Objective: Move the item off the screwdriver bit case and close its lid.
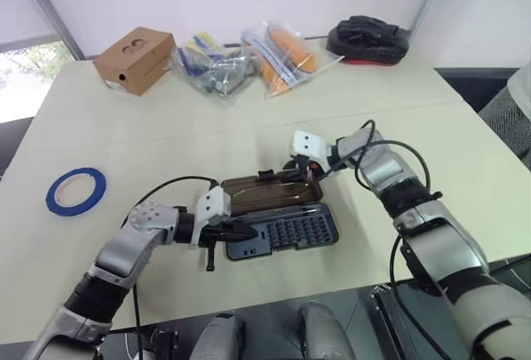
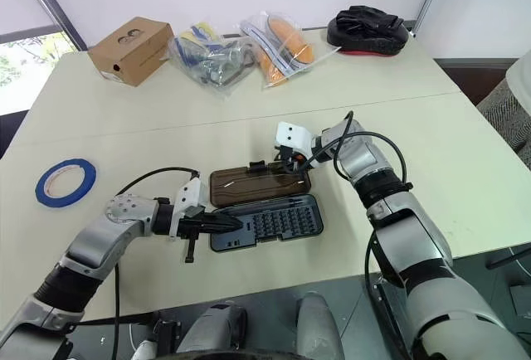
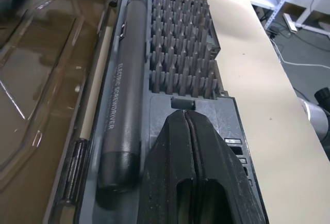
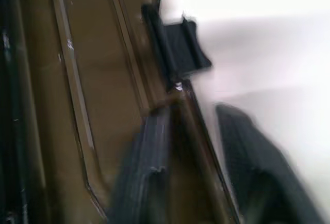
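While the blue tape roll (image 1: 75,191) lies far off near the table's (image 1: 249,119) left edge, the screwdriver bit case (image 2: 274,221) sits open, its lid (image 2: 259,184) flat behind the tray. Clenched, the left gripper (image 3: 186,126) presses the tray's left end. Fingers parted, the right gripper (image 4: 198,131) straddles the lid's far rim, bare tabletop beyond.

The screwdriver bit case (image 1: 282,234) lies open on the bench (image 1: 124,136), its lid (image 1: 270,192) flat behind the tray. The tape roll (image 1: 75,191) lies well to the left. A cardboard box (image 1: 134,60), bags (image 1: 241,61) and a pad (image 1: 367,39) line the far edge.
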Controlling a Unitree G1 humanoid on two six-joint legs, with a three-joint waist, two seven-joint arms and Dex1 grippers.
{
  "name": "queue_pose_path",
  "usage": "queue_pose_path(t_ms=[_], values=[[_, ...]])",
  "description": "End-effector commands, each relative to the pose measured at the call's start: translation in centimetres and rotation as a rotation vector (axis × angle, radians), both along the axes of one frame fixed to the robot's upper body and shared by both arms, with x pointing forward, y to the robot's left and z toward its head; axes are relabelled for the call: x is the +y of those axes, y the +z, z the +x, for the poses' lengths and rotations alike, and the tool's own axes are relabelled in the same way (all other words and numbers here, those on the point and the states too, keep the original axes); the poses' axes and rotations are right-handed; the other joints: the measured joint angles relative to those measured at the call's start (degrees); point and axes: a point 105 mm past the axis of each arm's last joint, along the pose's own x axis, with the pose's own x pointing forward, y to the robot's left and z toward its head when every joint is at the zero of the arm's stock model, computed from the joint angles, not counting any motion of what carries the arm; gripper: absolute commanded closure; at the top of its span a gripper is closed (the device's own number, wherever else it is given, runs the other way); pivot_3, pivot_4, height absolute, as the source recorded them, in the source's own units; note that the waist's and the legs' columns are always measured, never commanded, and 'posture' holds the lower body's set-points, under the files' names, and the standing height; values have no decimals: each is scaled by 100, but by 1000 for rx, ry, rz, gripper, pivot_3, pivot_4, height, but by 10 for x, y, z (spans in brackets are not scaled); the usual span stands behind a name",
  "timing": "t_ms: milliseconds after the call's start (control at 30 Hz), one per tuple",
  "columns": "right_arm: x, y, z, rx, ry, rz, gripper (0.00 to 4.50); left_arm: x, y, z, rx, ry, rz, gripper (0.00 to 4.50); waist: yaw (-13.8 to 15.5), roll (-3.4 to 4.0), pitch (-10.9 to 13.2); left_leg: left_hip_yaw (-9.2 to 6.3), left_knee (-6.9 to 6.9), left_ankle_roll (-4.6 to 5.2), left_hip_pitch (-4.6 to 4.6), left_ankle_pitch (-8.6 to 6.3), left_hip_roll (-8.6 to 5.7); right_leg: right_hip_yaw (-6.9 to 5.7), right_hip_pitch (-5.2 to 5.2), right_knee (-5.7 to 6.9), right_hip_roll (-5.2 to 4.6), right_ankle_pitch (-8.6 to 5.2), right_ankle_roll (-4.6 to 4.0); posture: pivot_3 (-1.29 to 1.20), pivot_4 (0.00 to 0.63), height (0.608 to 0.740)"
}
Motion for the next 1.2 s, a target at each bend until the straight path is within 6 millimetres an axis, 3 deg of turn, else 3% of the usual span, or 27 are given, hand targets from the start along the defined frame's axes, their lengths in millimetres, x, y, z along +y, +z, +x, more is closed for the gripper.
queue_pose_path(t_ms=[33, 333, 533, 833, 1033, 1200], values=[[-4, -15, -2, 47, 8, -53, 1516, 7, -3, 1, 4, 32, 20, 4500, 7, 0, 0, -1, 0, 0, 0, 0, 0, 0, 0, 0, 0, 0, 0, 0, 150, 740], [-7, -22, 4, 110, -12, -73, 1516, 6, -2, 2, -12, 43, 16, 4500, -8, 7, -5, -1, -1, -1, 2, 0, 0, 0, 1, 1, 0, 0, 0, 0, 150, 740], [-15, -37, 0, 140, 10, -142, 4471, 5, 0, 3, -27, 51, 12, 4500, -7, 14, -38, -1, 0, -1, 11, 1, 0, 0, 11, 1, 0, 0, 0, 0, 150, 740], [-12, -40, -3, 120, 62, -165, 4471, 8, 6, 11, -44, 101, -4, 4500, 1, 14, -59, -4, -16, 15, 91, -10, 1, 1, 88, -7, 2, -1, -1, 0, 150, 740], [-8, -10, 15, -187, 100, -202, 4471, 13, 22, 27, -24, 214, -92, 4500, -7, 14, -59, -5, -13, 11, 90, -8, 2, 1, 87, -6, 5, -1, -1, 0, 150, 740], [-2, 21, 11, -398, 146, -172, 4471, 20, 47, 49, -13, 327, -205, 4500, 18, 18, -54, -9, -7, 6, 73, -4, 1, 1, 73, 0, 7, 0, -1, 0, 150, 740]])
